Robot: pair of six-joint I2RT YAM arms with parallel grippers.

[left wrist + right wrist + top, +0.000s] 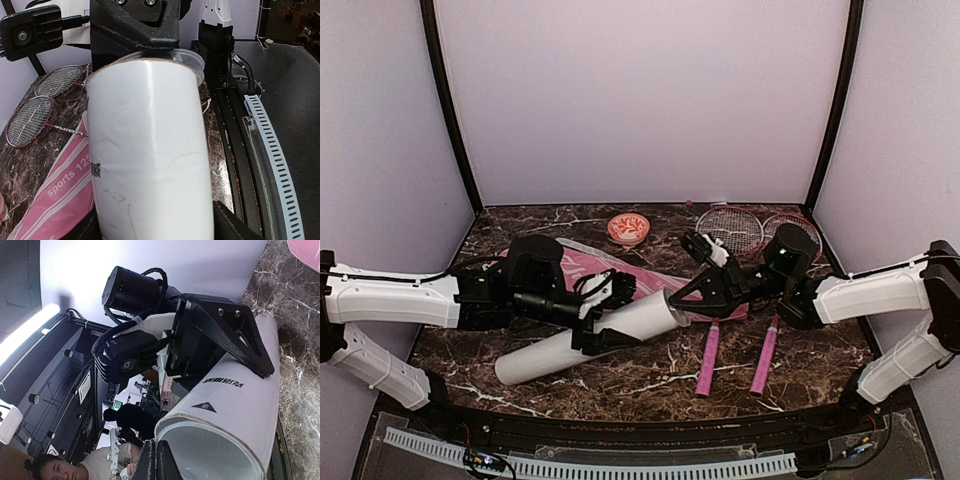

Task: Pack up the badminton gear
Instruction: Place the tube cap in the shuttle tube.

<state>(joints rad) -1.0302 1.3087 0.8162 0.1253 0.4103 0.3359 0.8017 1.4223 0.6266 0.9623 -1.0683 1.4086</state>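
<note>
Left gripper: clamped across the white tube, one finger on each side, a little toward the tube's right end. In the right wrist view one of its black fingers is seen pressed flat on the tube wall.

The tube is laid diagonally left of frame centre in the top view. Its lower-left end is near the table. Its upper-right end is raised over the pink racket cover. A clear lip is seen around that far end in the left wrist view.

Right gripper: fingers together, no gap seen between them in its own wrist view. The tips are placed at the rim of the tube's open end. Whether anything is pinched between them cannot be told.

The cover is spread flat under both grippers, centre frame. White "sports" lettering is read on it in the left wrist view.

Two rackets are laid right of centre, apart from the tube. The heads are side by side at the upper right by the back wall. The pink handles point toward the bottom edge, below the right arm.

A small red-and-white bowl is set at top centre, just beyond the cover.
</note>
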